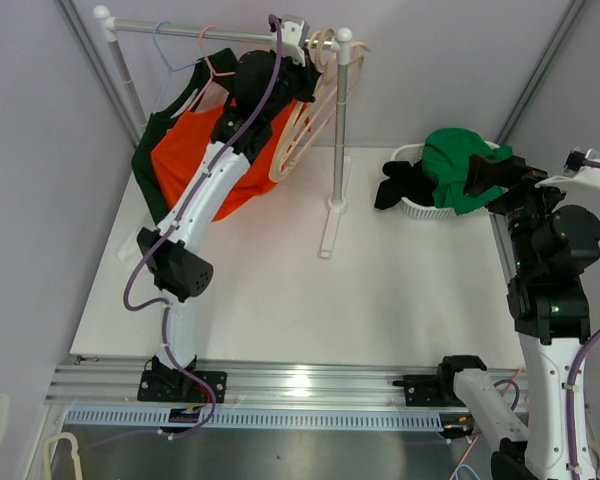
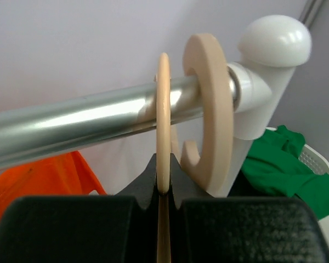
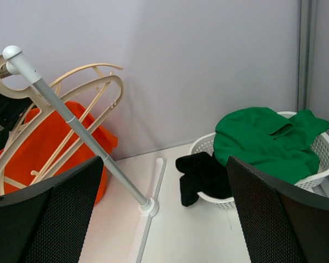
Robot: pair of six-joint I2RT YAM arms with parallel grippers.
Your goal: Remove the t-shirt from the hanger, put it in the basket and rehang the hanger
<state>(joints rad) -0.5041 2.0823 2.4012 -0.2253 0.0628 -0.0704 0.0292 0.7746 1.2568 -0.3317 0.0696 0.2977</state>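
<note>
An orange t-shirt (image 1: pixel 190 150) hangs from the silver rail (image 1: pixel 200 33), under a thin pink hanger (image 1: pixel 212 55); my left arm covers part of it. It also shows in the left wrist view (image 2: pixel 38 175) and the right wrist view (image 3: pixel 41 145). My left gripper (image 1: pixel 302 55) is up at the rail's right end, shut on the hook of a bare beige wooden hanger (image 2: pixel 163 104). A second beige hook (image 2: pixel 214 109) sits just right of it. My right gripper (image 1: pixel 492 172) is open and empty above the basket; the right wrist view shows it (image 3: pixel 164 219) over the table.
A dark green shirt (image 1: pixel 152 150) hangs on a blue hanger (image 1: pixel 165 45) at the rail's left. Bare beige hangers (image 1: pixel 305 125) hang by the rack post (image 1: pixel 342 120). A white basket (image 1: pixel 420 208) holds a green garment (image 1: pixel 455 165) and a black one (image 1: pixel 392 185).
</note>
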